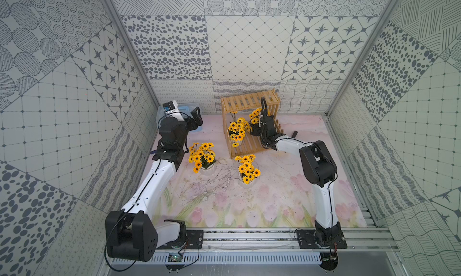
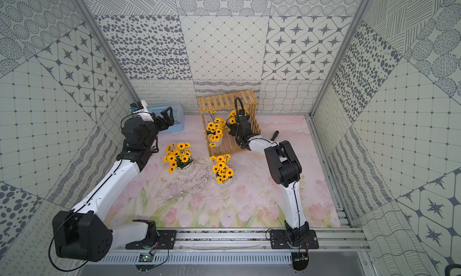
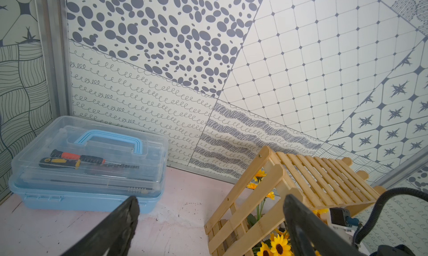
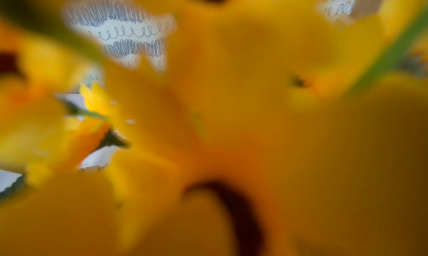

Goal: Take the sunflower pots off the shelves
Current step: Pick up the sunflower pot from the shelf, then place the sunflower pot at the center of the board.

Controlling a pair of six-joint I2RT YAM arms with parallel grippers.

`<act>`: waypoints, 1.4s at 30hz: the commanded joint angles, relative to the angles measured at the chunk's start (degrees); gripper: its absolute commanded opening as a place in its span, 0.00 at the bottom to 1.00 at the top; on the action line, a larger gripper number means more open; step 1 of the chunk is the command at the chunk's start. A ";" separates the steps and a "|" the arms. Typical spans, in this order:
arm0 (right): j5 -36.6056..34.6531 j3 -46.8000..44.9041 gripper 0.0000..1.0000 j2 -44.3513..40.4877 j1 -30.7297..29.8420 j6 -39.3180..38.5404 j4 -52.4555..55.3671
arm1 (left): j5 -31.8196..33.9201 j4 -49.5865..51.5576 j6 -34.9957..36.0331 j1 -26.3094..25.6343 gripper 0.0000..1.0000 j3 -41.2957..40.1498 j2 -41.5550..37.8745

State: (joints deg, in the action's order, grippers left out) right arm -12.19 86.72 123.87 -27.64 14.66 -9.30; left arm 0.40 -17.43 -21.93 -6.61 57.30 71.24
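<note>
On the shelves point(image 1: 245, 147), sunflower pot point(image 1: 236, 132) upright, long axis vertical.

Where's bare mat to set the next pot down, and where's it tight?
Widest: the mat at the front, between the two loose pots and the rail. Also a strip between toolbox and shelves. Tight: around those pots up to the shelves' foot, and the lower shelf, where the right arm reaches among flowers.

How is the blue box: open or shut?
Shut. The clear lid sits flat on the blue box, with screwdrivers showing through it.
</note>
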 commanded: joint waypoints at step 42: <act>-9.21 -35.45 0.36 -46.00 -8.51 1.18 12.12 | -3.58 -2.70 -0.37 0.77 0.97 -0.44 -2.20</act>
State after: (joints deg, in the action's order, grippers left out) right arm -21.61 52.03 81.23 -35.70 13.76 6.70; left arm -1.48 -17.50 -22.15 -6.61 57.08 69.65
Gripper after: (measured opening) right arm 0.829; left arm 0.972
